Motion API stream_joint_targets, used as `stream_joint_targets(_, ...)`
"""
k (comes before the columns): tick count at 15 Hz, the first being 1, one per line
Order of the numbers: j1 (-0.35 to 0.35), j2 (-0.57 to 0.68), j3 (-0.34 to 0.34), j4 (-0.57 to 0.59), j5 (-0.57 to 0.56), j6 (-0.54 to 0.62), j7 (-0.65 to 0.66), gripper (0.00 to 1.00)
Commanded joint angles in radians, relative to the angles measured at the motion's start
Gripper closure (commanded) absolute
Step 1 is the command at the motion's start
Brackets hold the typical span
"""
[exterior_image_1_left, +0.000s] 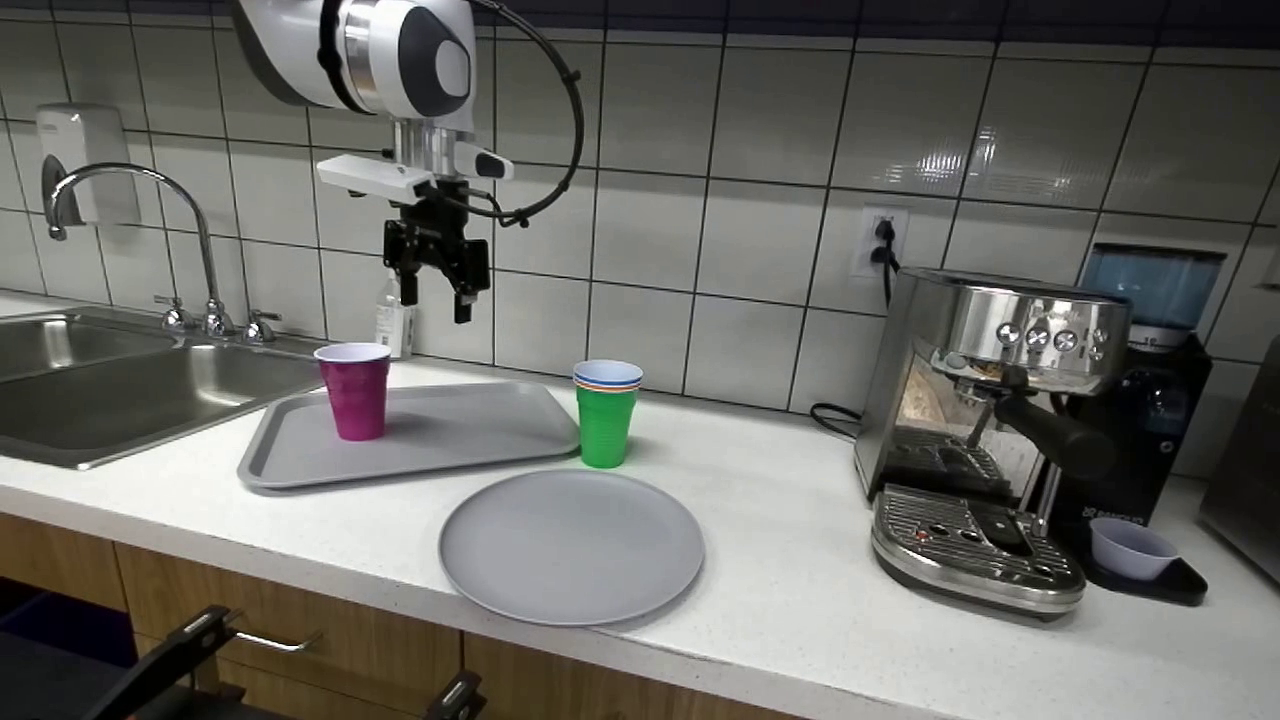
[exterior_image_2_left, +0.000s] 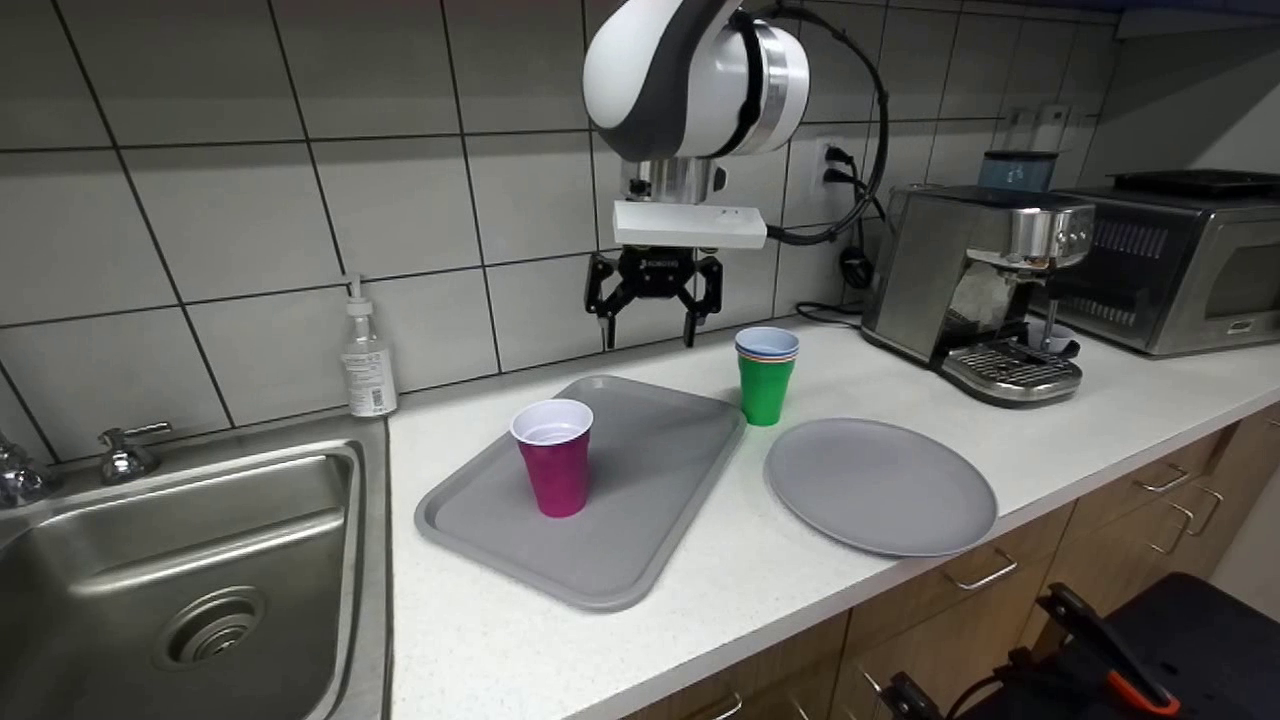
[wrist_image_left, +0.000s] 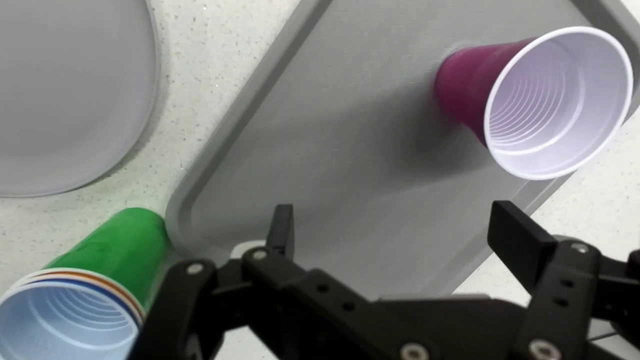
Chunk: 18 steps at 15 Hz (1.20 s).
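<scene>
Since our pincer hangs spread and empty above the tray, we could totally tip the magenta cup diagonally below by swinging low.

A kitchen wall of pale, glossy rectangular tiles rises above a long, white speckled countertop, with brown wood-grain cabinets bearing slim silver metal bar handles beneath it. A rectangular stainless-steel sink is set into the countertop at one end; toward the opposite end, a boxy metallic oven stands before a plain grey wall crossed by a slanting shadow. Bright reflections gleam on the tiles near a white wall outlet.
</scene>
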<state>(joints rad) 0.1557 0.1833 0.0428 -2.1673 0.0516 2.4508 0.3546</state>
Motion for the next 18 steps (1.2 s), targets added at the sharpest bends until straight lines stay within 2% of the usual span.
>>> stream_joint_targets(1, -0.008, 0.001, 0.009, 0.001, -0.002, -0.003, 0.001, 0.0)
stream_joint_targets(10, -0.015, 0.004, 0.005, 0.001, -0.002, -0.003, 0.001, 0.0)
stream_joint_targets(18, -0.005, 0.005, 0.053, -0.018, 0.04, 0.037, -0.09, 0.0)
